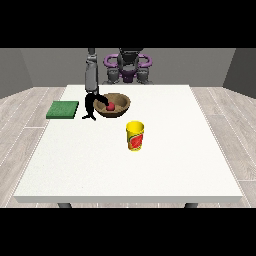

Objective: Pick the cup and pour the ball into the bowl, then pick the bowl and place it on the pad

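From the front view, my robot hand (91,106) at the view's left hangs at the near-left rim of the brown bowl (112,105), one dark finger reaching over the rim toward the inside; whether the fingers have closed on the rim I cannot tell, they are too small to read. I judge it is there because the bowl is the next thing to lift. The red ball (110,106) already lies inside the bowl, so the pouring looks done, and the yellow cup (135,135) stands upright on the white bench (125,175), nearer the camera and well apart from the bowl, set aside where it will not block the carry. The green pad (63,109) lies flat at the bench's left edge, near my robot hand on the side away from the bowl, which suits this arm: a short move toward the view's left should bring the bowl over it. My other robot hand does not show over the bench
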You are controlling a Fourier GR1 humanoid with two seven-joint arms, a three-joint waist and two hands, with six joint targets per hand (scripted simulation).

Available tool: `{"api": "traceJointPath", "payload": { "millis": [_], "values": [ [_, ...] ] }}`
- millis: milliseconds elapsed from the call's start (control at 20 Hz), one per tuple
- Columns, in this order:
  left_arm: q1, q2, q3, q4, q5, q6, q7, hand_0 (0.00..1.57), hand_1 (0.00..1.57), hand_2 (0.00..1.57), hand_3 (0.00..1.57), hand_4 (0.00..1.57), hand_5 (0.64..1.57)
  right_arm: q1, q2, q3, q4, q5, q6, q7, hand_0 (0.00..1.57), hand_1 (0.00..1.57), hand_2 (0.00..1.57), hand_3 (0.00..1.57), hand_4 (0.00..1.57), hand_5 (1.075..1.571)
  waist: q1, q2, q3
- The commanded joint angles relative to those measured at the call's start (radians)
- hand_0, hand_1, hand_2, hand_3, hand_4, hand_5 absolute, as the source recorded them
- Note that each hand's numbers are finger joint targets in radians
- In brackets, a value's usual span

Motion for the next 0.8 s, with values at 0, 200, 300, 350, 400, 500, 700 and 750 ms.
{"api": "traceJointPath", "payload": {
  "millis": [0,200,300,350,400,500,700,750],
  "values": [
    [-0.030,0.040,0.024,0.030,0.031,-0.035,0.022,0.00,0.00,0.00,0.00,0.00,1.541,0.027,0.035,0.014,0.089,0.026,-0.065,0.081,1.57,1.57,1.57,1.57,1.11,1.410,0.025,0.073,0.0323],
    [0.035,0.021,0.024,0.059,0.012,-0.033,-0.012,0.00,0.00,0.00,0.00,0.00,1.547,0.066,-0.045,0.067,0.037,0.135,-0.144,0.186,1.57,1.57,1.57,1.57,1.17,1.448,0.011,-0.015,0.0300],
    [0.055,0.014,0.025,0.094,0.013,-0.052,-0.031,0.00,0.00,0.00,0.00,0.00,1.548,0.028,-0.105,0.102,0.006,0.192,-0.169,0.295,1.57,1.57,1.57,1.57,1.17,1.463,0.002,-0.045,0.0292],
    [0.059,0.046,0.046,0.126,0.008,-0.066,-0.058,0.00,0.00,0.00,0.00,0.00,1.546,0.045,-0.115,0.128,-0.022,0.211,-0.150,0.306,1.57,1.57,1.57,1.57,1.17,1.473,-0.036,-0.042,0.0294],
    [0.071,0.049,0.058,0.187,0.000,-0.056,-0.066,0.00,0.00,0.00,0.00,0.00,1.547,-0.001,-0.114,0.152,-0.081,0.211,-0.147,0.426,1.57,1.57,1.57,1.57,1.21,1.476,-0.070,-0.073,0.0277],
    [0.124,0.057,0.066,0.230,-0.024,-0.056,-0.109,0.00,0.00,0.00,0.00,0.00,1.547,-0.012,-0.136,0.187,-0.127,0.226,-0.114,0.532,1.57,1.57,1.57,1.57,1.25,1.455,-0.112,-0.122,0.0286],
    [0.191,0.099,0.088,0.298,-0.028,-0.103,-0.146,0.00,0.00,0.00,0.00,0.00,1.544,-0.064,-0.181,0.217,-0.191,0.256,-0.093,0.705,1.57,1.57,1.57,1.57,1.25,1.472,-0.148,-0.185,0.0306],
    [0.188,0.103,0.093,0.316,-0.032,-0.096,-0.166,0.00,0.00,0.00,0.00,0.00,1.543,-0.087,-0.169,0.224,-0.210,0.256,-0.093,0.734,1.57,1.57,1.57,1.57,1.25,1.476,-0.177,-0.166,0.0310]
  ]
}}
